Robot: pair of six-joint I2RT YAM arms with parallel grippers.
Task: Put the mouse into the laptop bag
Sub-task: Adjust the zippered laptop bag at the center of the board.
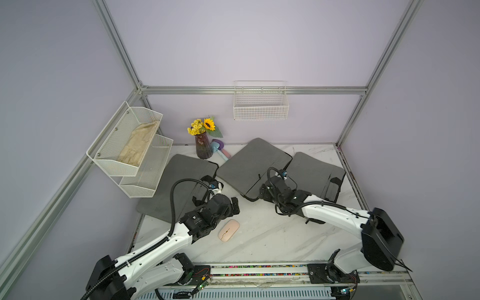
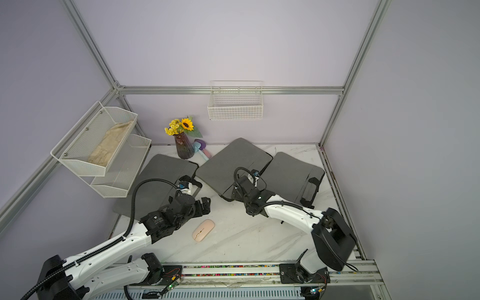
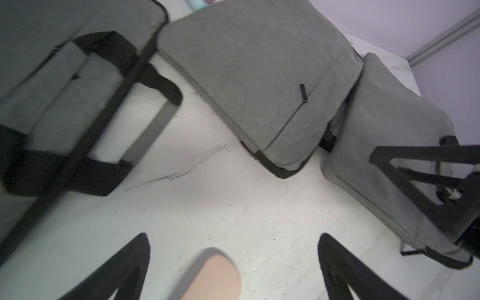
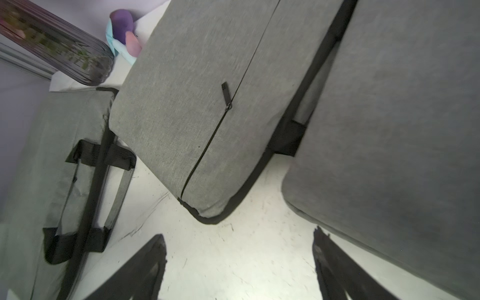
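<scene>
The mouse (image 1: pixel 228 230), pale pink and low-domed, is seen lying flat on the marble table (image 1: pixel 272 241), outside all three grey bags and touched by nothing; the task is therefore judged to be at its grasping step. The left gripper (image 3: pixel 233 244) is moving close by the mouse on the side toward the bags, its jaws spread as wide as they go and nothing between them; in the left wrist view the mouse's end is framed between the two fingers, but the gripper is passing well above the table, not lined up to grasp it. The right gripper (image 4: pixel 239 236) is moving quickly over bare table at the near corner of the middle laptop bag (image 1: pixel 253 166), its jaws likewise wide apart and empty; that bag is taken to be the destination, and the arm is presumably sent there so that the opening can be steadied when the mouse is brought over. The zip pull (image 4: pixel 225 91) lies partway along the bag's top face, clear of the fingers; whether the zip is parted below it cannot be told. A smooth, rounded shell may slip from the pads, so a low, centred grip would be called for.
</scene>
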